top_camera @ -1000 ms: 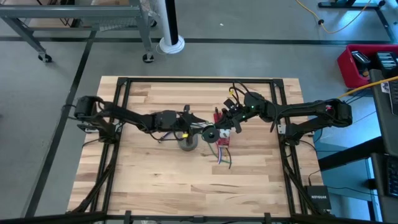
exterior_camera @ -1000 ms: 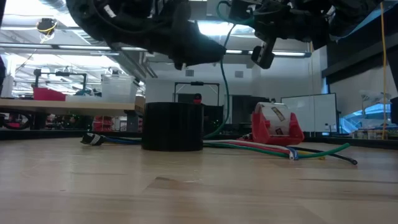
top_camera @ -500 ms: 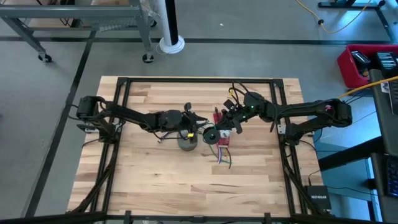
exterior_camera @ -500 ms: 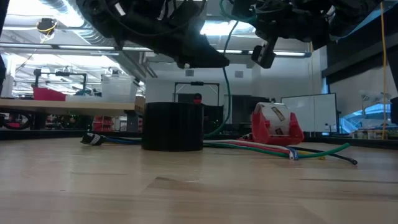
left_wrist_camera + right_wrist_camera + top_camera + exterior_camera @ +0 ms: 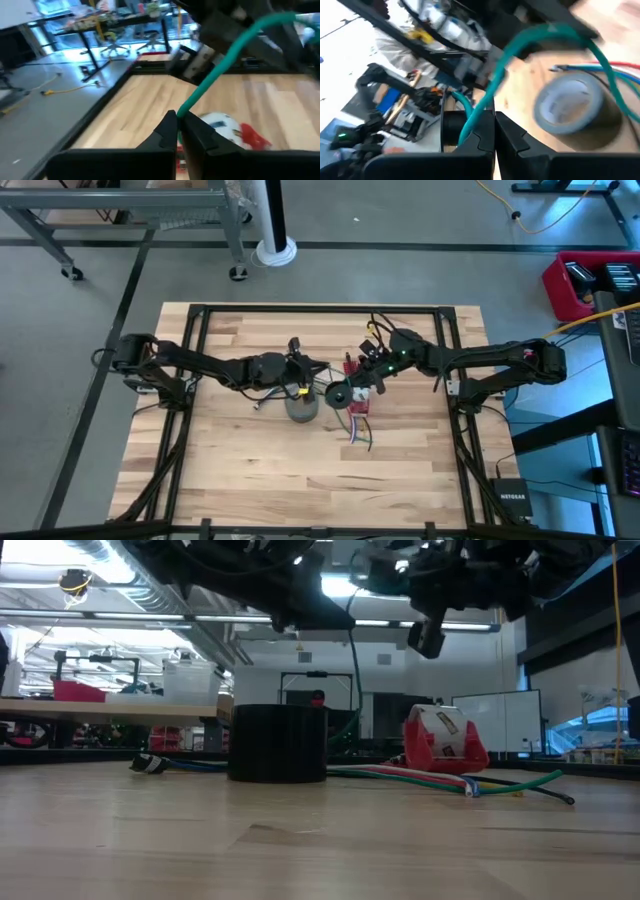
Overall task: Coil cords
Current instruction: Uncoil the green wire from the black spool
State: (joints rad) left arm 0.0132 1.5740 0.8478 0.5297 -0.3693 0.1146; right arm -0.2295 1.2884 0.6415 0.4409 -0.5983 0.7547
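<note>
Cord (image 5: 220, 75), green, pinched by both tools, left tool (image 5: 177, 131) & right tool (image 5: 492, 131), above grey tape roll (image 5: 302, 407).

Bright ceiling strip lights (image 5: 110, 615) glare at twelve o'clock from table height, turning both arms into dark silhouettes. The pale wooden tabletop (image 5: 250, 470) is evenly lit, shadows soft. Both wrist pictures smear badly with motion blur.

a thin green cord (image 5: 220, 65) runs slack through the air above the bench, pinched at one spot and stretching away upward. farther along it bends in an arc (image 5: 555, 35) and hangs down toward the bench (image 5: 352, 690).
</note>
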